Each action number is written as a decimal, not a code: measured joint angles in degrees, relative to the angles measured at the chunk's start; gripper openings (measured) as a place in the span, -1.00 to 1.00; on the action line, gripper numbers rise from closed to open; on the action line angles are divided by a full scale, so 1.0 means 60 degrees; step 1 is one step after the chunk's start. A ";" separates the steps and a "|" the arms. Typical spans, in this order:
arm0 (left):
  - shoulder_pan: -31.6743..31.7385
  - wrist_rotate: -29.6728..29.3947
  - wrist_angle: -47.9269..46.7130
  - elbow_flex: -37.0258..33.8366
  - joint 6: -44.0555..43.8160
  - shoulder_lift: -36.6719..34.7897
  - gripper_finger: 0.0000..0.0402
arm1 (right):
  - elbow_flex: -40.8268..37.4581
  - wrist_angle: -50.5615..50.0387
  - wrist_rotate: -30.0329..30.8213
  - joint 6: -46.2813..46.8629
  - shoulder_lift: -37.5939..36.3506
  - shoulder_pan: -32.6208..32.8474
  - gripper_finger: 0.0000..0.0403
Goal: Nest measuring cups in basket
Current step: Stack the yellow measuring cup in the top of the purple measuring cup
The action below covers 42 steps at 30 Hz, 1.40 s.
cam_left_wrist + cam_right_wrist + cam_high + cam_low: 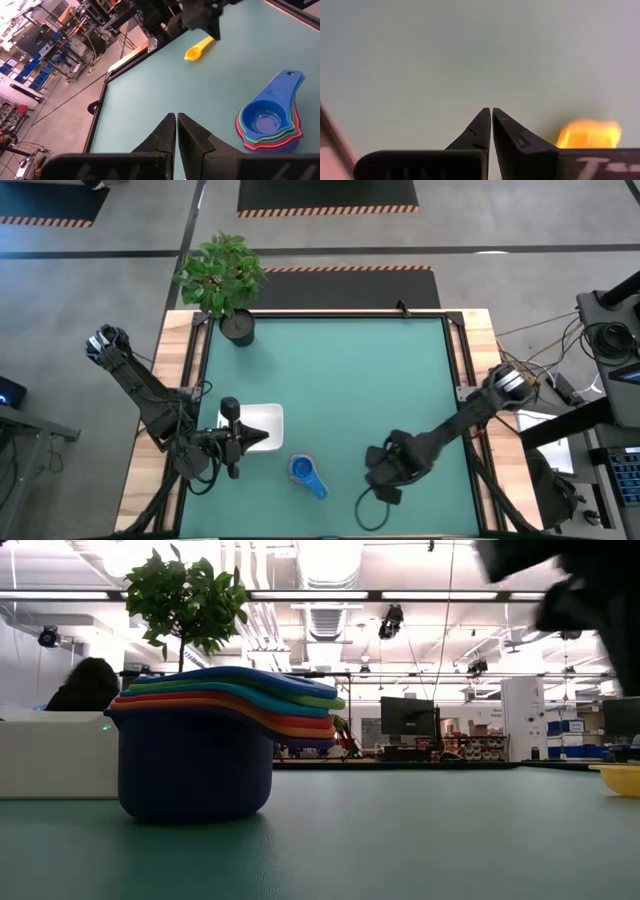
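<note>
Several measuring cups (270, 122) stand nested in one stack (307, 473) on the green table, dark blue on top and the largest at the bottom (195, 765). The stack is just right of the white basket (268, 418), not in it. A yellow cup (198, 50) lies alone on the table farther right (620, 778). My left gripper (176, 117) hovers shut over the basket (262, 440), pointing toward the stack. My right gripper (491, 111) is shut and points down at bare table beside the yellow cup (590, 134). In the high view that arm (388, 468) hides the cup.
A potted plant (222, 275) stands at the table's far left corner. A dark cable loop (370, 508) hangs from the right gripper. The middle and far right of the green mat (340, 370) are bare. A person (85, 685) sits beyond the table.
</note>
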 joint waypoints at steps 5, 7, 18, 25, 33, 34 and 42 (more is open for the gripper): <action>-0.0001 -0.0001 0.0023 0.0000 0.0000 0.0002 -1.00 | -0.1248 0.0001 -0.0025 0.2358 -0.1515 0.0342 -0.96; -0.0001 -0.0001 0.0032 0.0000 0.0000 0.0000 -1.00 | -0.1793 0.0009 -0.0038 0.3360 -0.2037 0.0483 -0.96; -0.0001 -0.0001 0.0033 0.0000 0.0004 0.0001 -1.00 | -0.4501 0.1127 -0.0122 0.7033 -0.3850 0.0927 -0.67; 0.0000 -0.0002 0.0031 0.0000 0.0073 0.0000 -1.00 | -0.5003 0.1340 -0.0041 0.7777 -0.3767 0.0915 -0.03; 0.0000 -0.0005 0.0025 0.0000 0.0109 0.0000 -1.00 | -0.5018 0.2058 -0.0028 0.6887 -0.3048 0.0916 0.49; 0.0002 -0.0005 0.0027 0.0000 0.0112 0.0000 -1.00 | -0.5018 0.2213 -0.0031 0.6814 -0.2969 0.0916 0.52; 0.0002 -0.0005 0.0026 0.0000 0.0113 0.0000 -1.00 | -0.5018 0.2328 -0.0031 0.6488 -0.2368 0.0913 0.49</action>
